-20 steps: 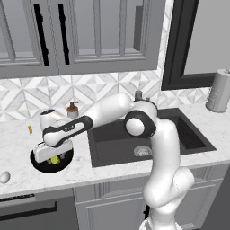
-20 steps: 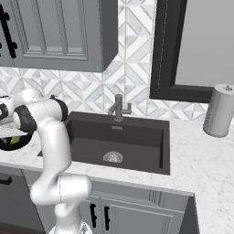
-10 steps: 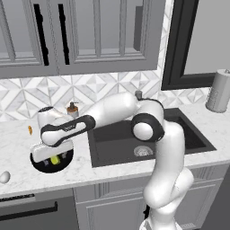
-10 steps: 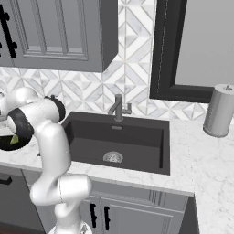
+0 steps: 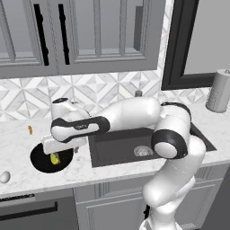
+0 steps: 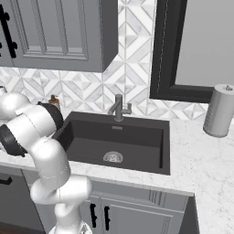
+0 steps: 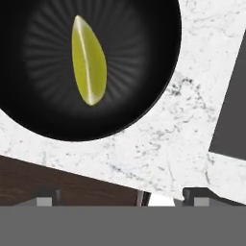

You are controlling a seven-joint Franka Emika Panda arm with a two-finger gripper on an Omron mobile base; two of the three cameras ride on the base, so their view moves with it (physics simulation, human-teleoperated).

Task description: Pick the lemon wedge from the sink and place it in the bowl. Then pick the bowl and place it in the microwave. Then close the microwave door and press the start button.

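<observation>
since a second ago, end effector [image 5: 60, 144] has lifted, released, above lemon wedge [image 7: 88, 60] in bowl [image 7: 144, 86].

Yellow-green lemon wedge [image 7: 89, 62] in glossy black bowl [image 7: 144, 72], white grey-veined marble counter [image 7: 158, 144], charcoal sink [image 6: 114, 141].

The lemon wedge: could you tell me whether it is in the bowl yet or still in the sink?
In the bowl. The lemon wedge lies on the floor of the black bowl, free of the open gripper.

Bowl [image 7: 144, 57] was glossy black; lemon wedge [image 7: 88, 60] smooth, waxy. Countertop [image 7: 158, 144] looked like polished white marble. Sink [image 6: 114, 141] matt charcoal w/ metal faucet [image 6: 118, 108].
</observation>
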